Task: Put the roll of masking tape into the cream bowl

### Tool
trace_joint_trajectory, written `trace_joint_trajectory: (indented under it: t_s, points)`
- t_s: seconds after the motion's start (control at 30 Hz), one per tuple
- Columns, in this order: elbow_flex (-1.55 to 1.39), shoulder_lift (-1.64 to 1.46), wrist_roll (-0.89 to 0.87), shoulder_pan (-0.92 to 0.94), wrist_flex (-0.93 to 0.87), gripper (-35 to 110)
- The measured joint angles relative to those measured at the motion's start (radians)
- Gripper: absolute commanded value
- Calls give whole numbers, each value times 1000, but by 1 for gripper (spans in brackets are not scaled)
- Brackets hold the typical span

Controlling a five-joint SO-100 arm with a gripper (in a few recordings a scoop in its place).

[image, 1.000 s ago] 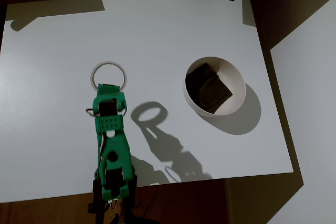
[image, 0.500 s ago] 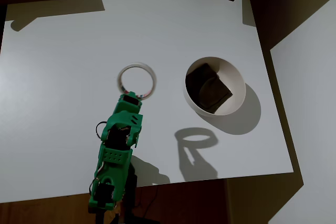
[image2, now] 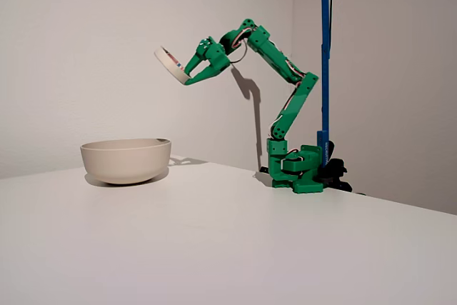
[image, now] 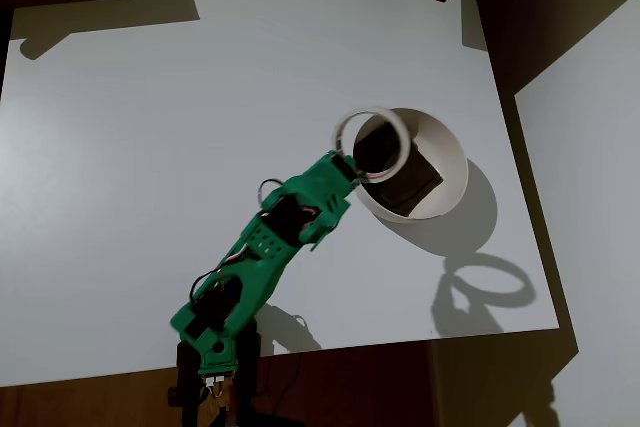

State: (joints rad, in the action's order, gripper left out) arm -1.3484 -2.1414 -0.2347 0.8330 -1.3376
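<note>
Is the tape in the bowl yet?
Not yet. The roll of masking tape is held tilted in the claw, high above the cream bowl, over its near rim in the overhead view.

The setting looked like a plain indoor room arranged as a small robotics test bench, not a kitchen or shop. A bare white table point(image2: 214, 248) stood against blank off-white walls point(image2: 86, 33). A green robot arm point(image2: 285, 105) was fixed at the table's edge, beside a blue vertical pole point(image2: 325, 48). In the overhead view, dark brown flooring point(image: 540, 7) bordered the white table point(image: 100, 197).
</note>
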Motion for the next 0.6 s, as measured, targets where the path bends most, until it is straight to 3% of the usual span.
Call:
trace_joint_trajectory:
  t_s: [0.37,0.6]
  points:
    - [581,655,6,94,-35,-8]
    - [712,920,37,129,9,-8]
